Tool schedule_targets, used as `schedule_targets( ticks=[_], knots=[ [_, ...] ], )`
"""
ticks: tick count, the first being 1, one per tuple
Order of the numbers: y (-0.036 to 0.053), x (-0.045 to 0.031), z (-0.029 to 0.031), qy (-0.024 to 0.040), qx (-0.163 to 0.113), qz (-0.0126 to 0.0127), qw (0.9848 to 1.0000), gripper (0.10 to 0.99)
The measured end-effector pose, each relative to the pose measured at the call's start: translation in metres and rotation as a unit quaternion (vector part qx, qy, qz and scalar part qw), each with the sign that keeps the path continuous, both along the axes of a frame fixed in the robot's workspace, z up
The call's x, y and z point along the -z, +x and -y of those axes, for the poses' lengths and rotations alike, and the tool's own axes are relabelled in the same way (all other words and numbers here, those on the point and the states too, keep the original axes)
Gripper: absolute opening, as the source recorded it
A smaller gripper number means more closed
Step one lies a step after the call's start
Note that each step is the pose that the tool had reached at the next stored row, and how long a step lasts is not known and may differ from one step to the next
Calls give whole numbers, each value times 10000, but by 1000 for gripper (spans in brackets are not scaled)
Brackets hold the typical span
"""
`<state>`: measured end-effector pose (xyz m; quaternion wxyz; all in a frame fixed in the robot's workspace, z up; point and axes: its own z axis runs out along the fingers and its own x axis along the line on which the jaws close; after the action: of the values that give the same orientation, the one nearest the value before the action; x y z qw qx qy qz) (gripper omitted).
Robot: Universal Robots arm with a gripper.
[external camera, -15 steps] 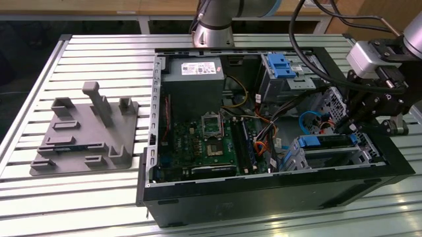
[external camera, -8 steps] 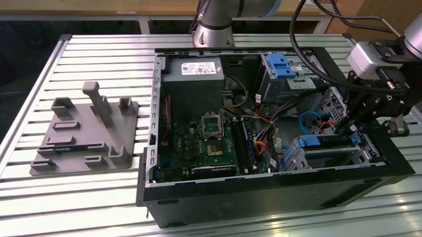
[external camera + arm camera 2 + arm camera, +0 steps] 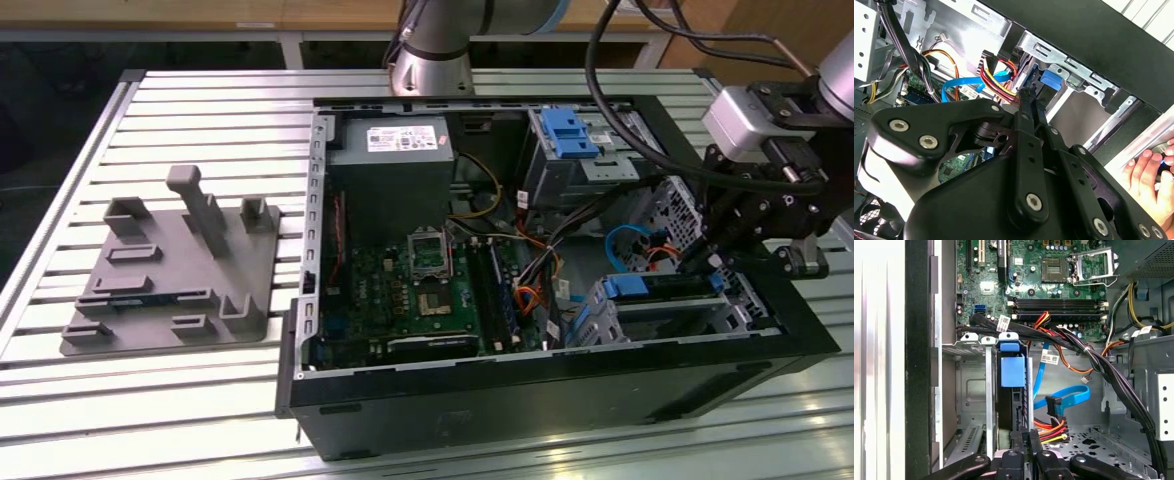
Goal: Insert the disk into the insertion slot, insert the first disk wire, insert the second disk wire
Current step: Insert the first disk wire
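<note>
In the exterior view, the robot arm bends down from the exterior view's right into the open computer case [image 3: 534, 385]. Its gripper [image 3: 701, 262] is just above the disk [image 3: 661, 288], which sits in the insertion slot [image 3: 674, 318]. The power supply [image 3: 391, 138] carries a white label, unreadable.

In the second wrist view, the gripper [image 3: 1030, 95] has its fingers [image 3: 1026, 130] pressed together. A person's hand [image 3: 1146, 172] is beside the case.

In the first wrist view, the disk [image 3: 1013, 374] stands on edge in the slot [image 3: 971, 390]. The gripper [image 3: 1025, 436] is at its end, with red-and-yellow wires [image 3: 1051, 427] beside it.

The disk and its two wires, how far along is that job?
Done: the grey disk in its blue caddy sits in the silver metal cage. In hand: the gripper is at the red-and-yellow wire plug. Left: the blue flat cable lies loose.
</note>
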<state>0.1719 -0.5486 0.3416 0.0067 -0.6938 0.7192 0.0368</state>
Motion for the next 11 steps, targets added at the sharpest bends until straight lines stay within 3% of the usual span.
schedule_targets(
  ticks=[11],
  knots=[
    [0,10,6,-1,19,0,10000,161]
  ],
)
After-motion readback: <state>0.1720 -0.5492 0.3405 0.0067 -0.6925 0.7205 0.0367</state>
